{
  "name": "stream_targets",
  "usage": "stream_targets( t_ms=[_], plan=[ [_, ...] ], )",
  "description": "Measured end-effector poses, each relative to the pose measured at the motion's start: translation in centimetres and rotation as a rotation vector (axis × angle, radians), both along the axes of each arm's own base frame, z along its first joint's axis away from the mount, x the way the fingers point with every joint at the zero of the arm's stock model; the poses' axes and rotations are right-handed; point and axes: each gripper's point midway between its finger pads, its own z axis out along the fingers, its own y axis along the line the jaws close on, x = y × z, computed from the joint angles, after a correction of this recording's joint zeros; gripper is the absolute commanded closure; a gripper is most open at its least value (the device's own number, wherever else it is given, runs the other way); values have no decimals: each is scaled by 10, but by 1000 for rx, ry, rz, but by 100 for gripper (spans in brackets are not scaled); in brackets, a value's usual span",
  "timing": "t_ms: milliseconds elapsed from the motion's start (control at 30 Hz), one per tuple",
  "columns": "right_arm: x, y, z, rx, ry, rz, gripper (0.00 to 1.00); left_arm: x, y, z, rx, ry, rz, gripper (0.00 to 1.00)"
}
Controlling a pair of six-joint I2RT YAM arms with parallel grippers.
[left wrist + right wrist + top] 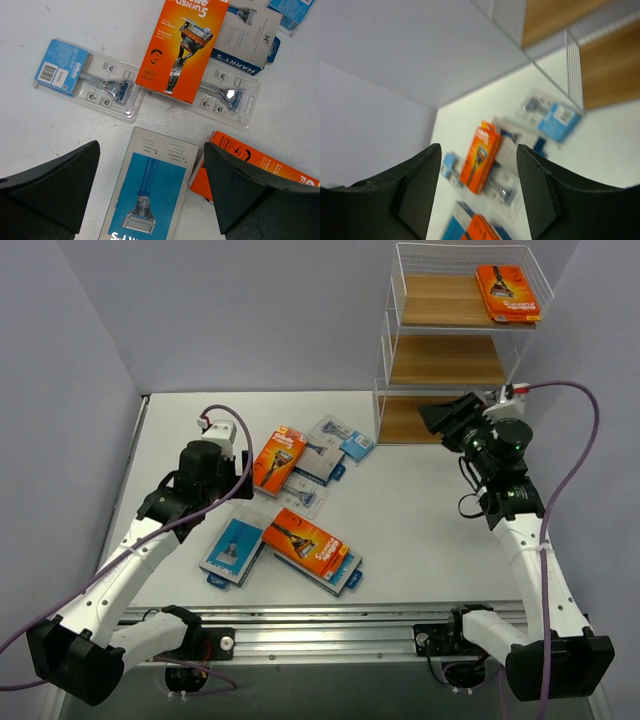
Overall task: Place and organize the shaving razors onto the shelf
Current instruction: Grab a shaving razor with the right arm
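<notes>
Pick-up: left end effector wide open, empty, above flat blue-and-grey razor box; lower squarely, pinch long edges, avoid flat orange razor box at 3 o'clock; right end effector parted, empty; white wire shelf at 1 o'clock on tabletop

Spread gripper, blurred orange pack, perhaps razors

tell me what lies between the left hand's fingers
A blue-and-grey razor box, flat on the table below the open left hand, shown in the left wrist view.
</notes>
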Motion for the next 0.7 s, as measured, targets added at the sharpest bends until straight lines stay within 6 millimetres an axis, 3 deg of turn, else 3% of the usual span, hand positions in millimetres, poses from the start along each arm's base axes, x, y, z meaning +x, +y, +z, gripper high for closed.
stream_targets(
  t_ms=[100, 133, 167, 233, 300, 467, 700],
  plan=[
    [-13, 23, -52, -52, 117, 88, 57, -1, 5, 8, 6, -29, 13, 5],
    [-19, 29, -70, -65, 159, 112, 60, -2, 7, 10, 9, -37, 18, 0],
    [-25, 34, -87, -74, 202, 130, 60, -2, 7, 10, 11, -37, 20, 6],
    [-44, 45, -116, -84, 269, 170, 63, -1, 9, 11, 17, -40, 24, 8],
    [-63, 55, -131, -90, 299, 209, 64, -1, 9, 11, 21, -42, 27, 8],
    [-105, 80, -142, -71, 294, 310, 64, -1, 11, 11, 25, -44, 33, 3],
    [-144, 110, -184, -79, 405, 421, 68, -1, 13, 14, 26, -53, 40, 6]
  ],
)
